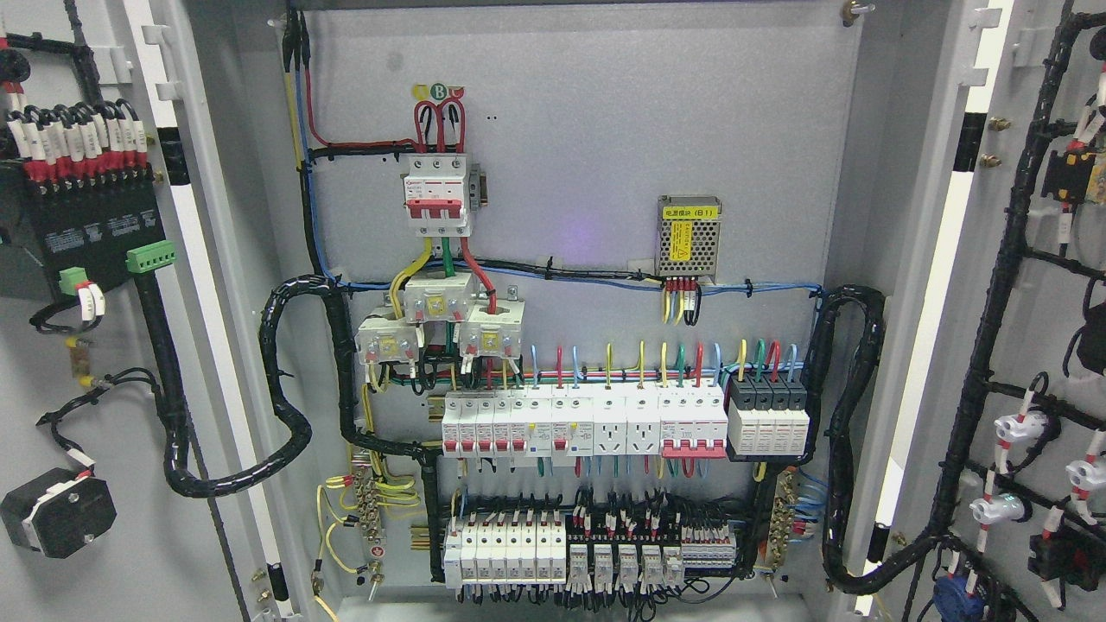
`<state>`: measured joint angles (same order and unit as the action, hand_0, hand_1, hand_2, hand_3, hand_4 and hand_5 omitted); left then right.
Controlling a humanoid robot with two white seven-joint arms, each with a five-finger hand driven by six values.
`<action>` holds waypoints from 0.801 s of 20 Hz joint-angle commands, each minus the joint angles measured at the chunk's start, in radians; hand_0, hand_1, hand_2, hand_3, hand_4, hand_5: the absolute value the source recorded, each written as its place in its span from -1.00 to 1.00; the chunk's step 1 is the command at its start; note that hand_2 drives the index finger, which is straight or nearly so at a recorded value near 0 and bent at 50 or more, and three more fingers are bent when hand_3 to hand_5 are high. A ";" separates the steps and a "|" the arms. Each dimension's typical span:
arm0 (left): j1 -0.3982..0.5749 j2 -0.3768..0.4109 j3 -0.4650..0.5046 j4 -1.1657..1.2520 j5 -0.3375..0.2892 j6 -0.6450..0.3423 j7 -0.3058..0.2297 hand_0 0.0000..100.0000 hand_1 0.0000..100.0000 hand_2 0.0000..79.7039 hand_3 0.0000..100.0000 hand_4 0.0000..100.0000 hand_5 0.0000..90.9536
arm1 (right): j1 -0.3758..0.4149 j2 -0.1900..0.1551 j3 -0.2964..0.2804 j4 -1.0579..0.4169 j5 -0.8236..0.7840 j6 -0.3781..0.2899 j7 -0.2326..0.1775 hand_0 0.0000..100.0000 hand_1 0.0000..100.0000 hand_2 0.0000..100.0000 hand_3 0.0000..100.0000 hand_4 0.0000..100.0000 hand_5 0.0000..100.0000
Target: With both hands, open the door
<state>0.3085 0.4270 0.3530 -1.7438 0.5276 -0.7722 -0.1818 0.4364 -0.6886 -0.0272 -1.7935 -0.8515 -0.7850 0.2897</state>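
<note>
Both grey sheet-metal cabinet doors stood swung wide: the left door [95, 380] filled the left edge of the frame with its inner face showing, and the right door [1028, 345] did the same at the right edge. Judged from that, the opening looked finished, with nothing left but perhaps drawing the arms away. No robot hand showed anywhere in the frame, so whether the fingers were apart or together could not be told.

Between the doors lay the grey back panel [587, 130], fully exposed. Counted on it were:
- one white three-pole main breaker with red toggles [439, 194], upper centre;
- three white current-transformer blocks [439, 321] below it;
- one perforated metal power-supply box with a yellow label [689, 236], right of centre;
- two rows of white rail-mounted breakers, the upper row [583, 423] and the lower row [587, 553];
- two thick black wrapped cable looms, one at the left [285, 389] and one at the right [851, 432].
</note>
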 commanded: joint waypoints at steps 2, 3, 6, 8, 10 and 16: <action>-0.025 0.021 0.053 0.066 0.002 0.014 0.001 -1.00 -1.00 -1.00 -1.00 -0.92 -1.00 | -0.001 -0.032 -0.005 0.003 -0.027 -0.059 0.046 -1.00 -1.00 -1.00 -1.00 -1.00 -1.00; -0.026 0.021 0.060 0.067 0.002 0.037 0.001 -1.00 -1.00 -1.00 -1.00 -0.92 -1.00 | -0.001 -0.032 -0.002 0.003 -0.029 -0.057 0.046 -1.00 -1.00 -1.00 -1.00 -1.00 -1.00; -0.029 0.027 0.073 0.069 0.002 0.103 0.001 -1.00 -1.00 -1.00 -1.00 -0.92 -1.00 | -0.001 -0.051 -0.003 0.005 -0.032 -0.057 0.065 -1.00 -1.00 -1.00 -1.00 -1.00 -1.00; -0.031 0.027 0.075 0.070 0.002 0.139 0.001 -1.00 -1.00 -1.00 -1.00 -0.92 -1.00 | -0.002 -0.064 0.000 0.005 -0.079 -0.056 0.072 -1.00 -1.00 -1.00 -1.00 -1.00 -1.00; -0.035 0.029 0.076 0.073 0.002 0.180 0.001 -1.00 -1.00 -1.00 -1.00 -0.92 -1.00 | -0.002 -0.077 -0.003 0.006 -0.115 -0.054 0.071 -1.00 -1.00 -1.00 -1.00 -1.00 -1.00; -0.054 0.042 0.096 0.087 0.005 0.220 0.001 -1.00 -1.00 -1.00 -1.00 -0.91 -1.00 | -0.001 -0.091 -0.008 0.013 -0.120 -0.054 0.072 -1.00 -1.00 -1.00 -1.00 -1.00 -1.00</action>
<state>0.2700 0.4487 0.4150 -1.6860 0.5304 -0.5722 -0.1811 0.4353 -0.7411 -0.0134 -1.7876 -0.9480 -0.7849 0.3633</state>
